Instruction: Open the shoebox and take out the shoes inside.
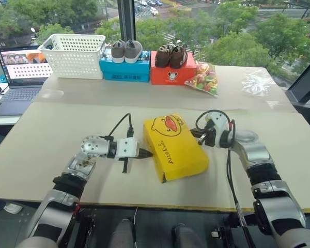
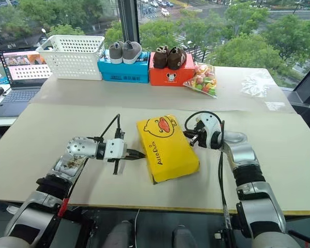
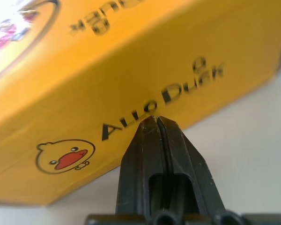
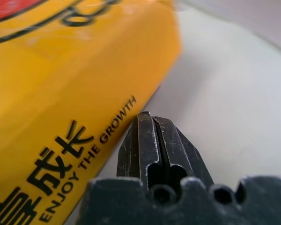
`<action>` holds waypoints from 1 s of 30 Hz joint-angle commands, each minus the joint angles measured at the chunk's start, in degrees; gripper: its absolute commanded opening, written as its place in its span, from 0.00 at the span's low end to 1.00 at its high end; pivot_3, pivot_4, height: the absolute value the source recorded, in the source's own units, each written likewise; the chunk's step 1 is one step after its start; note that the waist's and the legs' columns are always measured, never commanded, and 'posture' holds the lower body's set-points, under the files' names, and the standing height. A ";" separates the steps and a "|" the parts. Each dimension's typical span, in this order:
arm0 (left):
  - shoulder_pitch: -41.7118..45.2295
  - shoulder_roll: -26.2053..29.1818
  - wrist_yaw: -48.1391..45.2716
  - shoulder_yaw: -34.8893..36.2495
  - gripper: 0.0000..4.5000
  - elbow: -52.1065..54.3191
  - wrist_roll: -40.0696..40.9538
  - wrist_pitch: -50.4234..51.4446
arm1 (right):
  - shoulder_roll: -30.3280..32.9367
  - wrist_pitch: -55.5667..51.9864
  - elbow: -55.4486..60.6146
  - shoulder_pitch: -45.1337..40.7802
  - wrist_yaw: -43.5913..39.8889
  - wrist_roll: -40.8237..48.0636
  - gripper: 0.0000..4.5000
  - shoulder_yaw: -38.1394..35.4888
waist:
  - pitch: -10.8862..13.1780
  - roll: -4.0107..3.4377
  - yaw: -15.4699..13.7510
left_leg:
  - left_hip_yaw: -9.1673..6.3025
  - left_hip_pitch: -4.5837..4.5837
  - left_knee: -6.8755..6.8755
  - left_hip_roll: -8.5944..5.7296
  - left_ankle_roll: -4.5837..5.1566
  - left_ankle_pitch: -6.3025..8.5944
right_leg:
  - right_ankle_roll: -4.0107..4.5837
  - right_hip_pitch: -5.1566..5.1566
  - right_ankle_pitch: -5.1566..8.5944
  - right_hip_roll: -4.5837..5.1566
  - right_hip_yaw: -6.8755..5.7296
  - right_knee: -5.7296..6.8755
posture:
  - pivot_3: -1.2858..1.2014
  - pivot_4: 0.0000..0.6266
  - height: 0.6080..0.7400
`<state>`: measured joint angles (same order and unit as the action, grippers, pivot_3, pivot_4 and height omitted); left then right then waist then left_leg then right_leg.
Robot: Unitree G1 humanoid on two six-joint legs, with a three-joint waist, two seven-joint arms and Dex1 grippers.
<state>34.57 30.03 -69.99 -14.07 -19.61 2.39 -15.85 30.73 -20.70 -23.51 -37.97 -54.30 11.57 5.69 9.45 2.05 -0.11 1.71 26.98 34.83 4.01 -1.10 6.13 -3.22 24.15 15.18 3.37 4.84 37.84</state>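
Behind the window are green trees, and the beige tabletop [image 1: 51, 150] has much free surface on both sides. The shoebox [image 1: 174, 146] lies closed near the front edge, turned a little. The left gripper [image 1: 146, 153] and the right gripper [image 1: 195, 135] both have fingers pressed together, each tip close at one long side of the box. The wrist views show side lettering, hidden from the head camera. Along the far edge stand a white basket [image 1: 74, 55], a blue box [image 1: 125, 69] and an orange-red box [image 1: 171, 73].
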 commanded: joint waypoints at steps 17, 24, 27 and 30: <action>3.80 10.44 -7.29 7.48 0.01 10.56 10.36 21.66 | 11.61 -6.85 18.22 9.00 -1.03 -0.12 0.01 -3.05 | 0.00 0.00 0.87 | -0.01 -0.15 0.17 -0.02 0.02 -0.02 | -0.02 -0.10 0.02 0.00 0.07 0.12 | 0.52 0.24 1.00; 14.21 22.49 -15.49 13.10 0.42 16.49 22.19 42.99 | 10.65 -5.64 16.41 10.11 -3.85 0.97 0.00 -1.71 | 0.02 0.00 1.19 | -0.04 -0.09 0.12 -0.02 0.04 0.00 | -0.12 -0.07 0.13 -0.01 0.06 0.07 | 0.52 0.24 1.00; 16.35 25.85 -16.69 13.90 0.63 19.80 24.73 48.67 | 8.94 -5.38 15.45 9.43 -5.06 0.94 0.00 -0.24 | 0.03 0.00 1.31 | -0.04 -0.16 0.10 -0.02 0.04 0.00 | -0.15 -0.07 0.18 -0.02 0.06 0.15 | 0.52 0.24 1.00; 17.68 28.76 -17.31 14.92 0.88 22.94 27.54 54.01 | 6.95 -6.01 15.67 8.45 -6.57 1.58 0.00 1.38 | 0.04 0.00 1.47 | -0.04 -0.16 0.13 -0.01 0.04 -0.01 | -0.19 -0.06 0.23 -0.03 0.06 0.19 | 0.52 0.24 1.00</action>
<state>49.80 56.61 -86.66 -1.33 0.08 27.38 34.81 38.16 -27.56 -9.11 -27.87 -59.51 12.05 6.85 9.49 2.06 1.36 1.67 26.84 34.96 4.01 -1.06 6.12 -3.43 24.11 15.42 3.33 4.90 38.02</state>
